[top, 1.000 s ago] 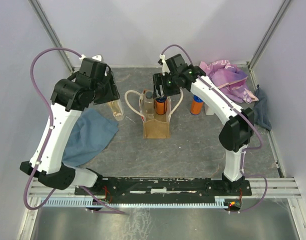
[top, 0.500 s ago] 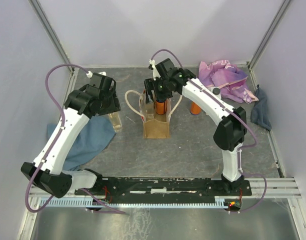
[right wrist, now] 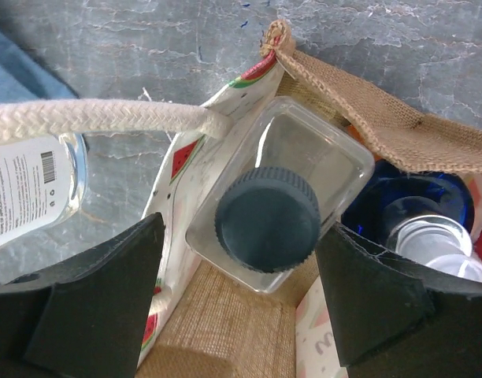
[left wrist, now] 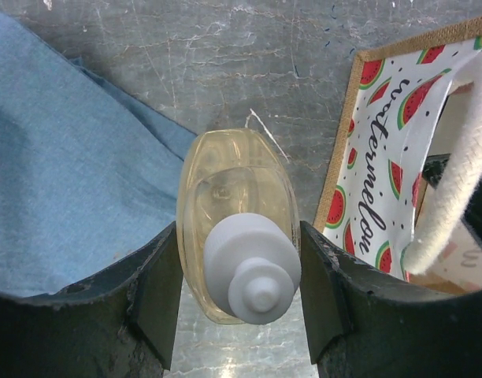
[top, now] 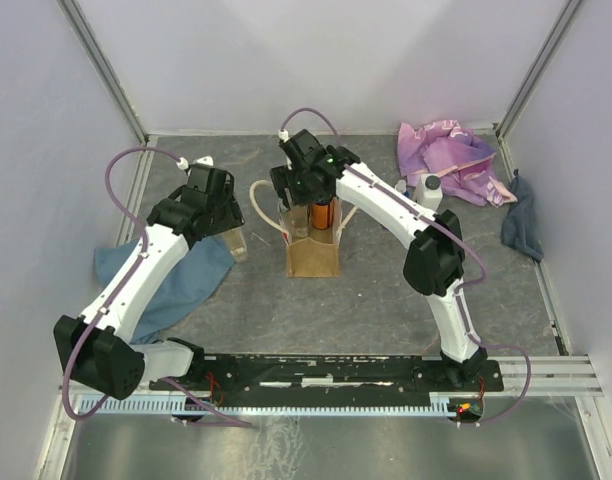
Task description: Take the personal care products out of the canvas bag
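Observation:
The canvas bag (top: 313,258) stands mid-table with cream rope handles (right wrist: 99,118); its watermelon-print lining shows in the left wrist view (left wrist: 375,197). Inside it are a clear square bottle with a dark cap (right wrist: 265,219) and an orange bottle (top: 321,213) with a blue top (right wrist: 414,213). My right gripper (right wrist: 241,236) hangs open right over the dark cap (top: 301,200). My left gripper (left wrist: 239,299) is closed around a grey-capped clear yellowish bottle (left wrist: 225,189), held above the table left of the bag (top: 233,242). A white bottle (top: 427,190) stands at the back right.
A blue cloth (top: 176,275) lies at the left, right beside the clear bottle. A purple-pink cloth (top: 451,155) is bunched at the back right and a dark cloth (top: 521,225) lies by the right wall. Walls enclose the table on three sides.
My right arm has shifted a little left over the bag's mouth. My left gripper has come down and nearer with the clear bottle, to the blue cloth's edge.

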{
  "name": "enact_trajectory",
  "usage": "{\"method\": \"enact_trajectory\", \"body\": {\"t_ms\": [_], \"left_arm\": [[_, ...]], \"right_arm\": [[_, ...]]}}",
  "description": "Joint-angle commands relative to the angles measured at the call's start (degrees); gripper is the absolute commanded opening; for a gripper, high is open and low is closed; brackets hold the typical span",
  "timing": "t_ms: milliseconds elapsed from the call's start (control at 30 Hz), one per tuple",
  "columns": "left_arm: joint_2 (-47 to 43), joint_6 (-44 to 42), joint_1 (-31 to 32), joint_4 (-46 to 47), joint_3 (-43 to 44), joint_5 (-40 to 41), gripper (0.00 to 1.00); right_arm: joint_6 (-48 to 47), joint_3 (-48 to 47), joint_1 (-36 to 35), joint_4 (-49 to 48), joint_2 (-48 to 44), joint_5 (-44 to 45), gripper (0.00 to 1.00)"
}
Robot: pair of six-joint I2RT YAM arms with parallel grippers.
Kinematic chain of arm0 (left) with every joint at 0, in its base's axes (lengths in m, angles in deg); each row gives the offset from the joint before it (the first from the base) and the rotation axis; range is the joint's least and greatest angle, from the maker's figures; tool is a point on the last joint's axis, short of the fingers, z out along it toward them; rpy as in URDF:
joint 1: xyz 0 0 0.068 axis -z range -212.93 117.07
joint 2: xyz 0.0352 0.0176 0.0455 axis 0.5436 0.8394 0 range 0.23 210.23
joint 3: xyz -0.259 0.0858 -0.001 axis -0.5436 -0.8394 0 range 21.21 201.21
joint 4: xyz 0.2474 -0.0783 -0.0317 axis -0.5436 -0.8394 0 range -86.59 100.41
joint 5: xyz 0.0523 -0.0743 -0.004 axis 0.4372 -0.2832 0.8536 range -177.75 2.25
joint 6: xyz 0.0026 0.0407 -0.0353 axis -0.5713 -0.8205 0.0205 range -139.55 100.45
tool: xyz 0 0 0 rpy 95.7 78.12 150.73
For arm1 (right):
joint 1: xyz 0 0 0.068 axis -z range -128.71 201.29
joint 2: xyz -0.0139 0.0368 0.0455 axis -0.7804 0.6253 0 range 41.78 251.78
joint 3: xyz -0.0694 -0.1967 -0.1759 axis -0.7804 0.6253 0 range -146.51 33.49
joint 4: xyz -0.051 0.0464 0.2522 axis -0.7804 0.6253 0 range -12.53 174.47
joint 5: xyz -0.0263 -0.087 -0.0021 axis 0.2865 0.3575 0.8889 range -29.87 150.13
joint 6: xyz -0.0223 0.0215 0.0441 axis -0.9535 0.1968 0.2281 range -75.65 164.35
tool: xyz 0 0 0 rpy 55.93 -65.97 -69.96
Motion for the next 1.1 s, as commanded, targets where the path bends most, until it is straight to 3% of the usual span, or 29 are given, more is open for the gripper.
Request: {"method": "enact_trajectory", "body": {"t_ms": [0,167,467,767,933,1067], "left_arm": [[-1.6,-0.06,-0.42,13.66,-0.87,1.97,0.12],[-1.51,-0.93,-0.41,16.2,-3.04,2.06,0.16],[-2.22,-2.71,-0.42,21.61,-8.83,2.85,0.26],[0.44,-4.74,-0.68,24.13,-10.02,8.93,0.28],[1.04,-4.17,-0.7,22.6,-8.23,7.42,0.41],[-0.83,-3.95,-0.7,23.0,-9.23,8.03,0.62]], "right_arm": [[2.26,-3.49,-2.1,0.2,1.25,9.0,0.85],[4.13,-1.65,-2.97,-1.59,2.01,14.51,0.85],[6.48,4.94,-3.24,-8.48,0.76,20.28,0.71],[6.9,6.85,-3.33,-10.89,0.24,20.96,0.57],[6.2,8.9,-3.44,-12.61,-2.1,21.24,0.49],[5.53,11.72,-3.55,-15.26,-4.85,21.39,0.41]]}}
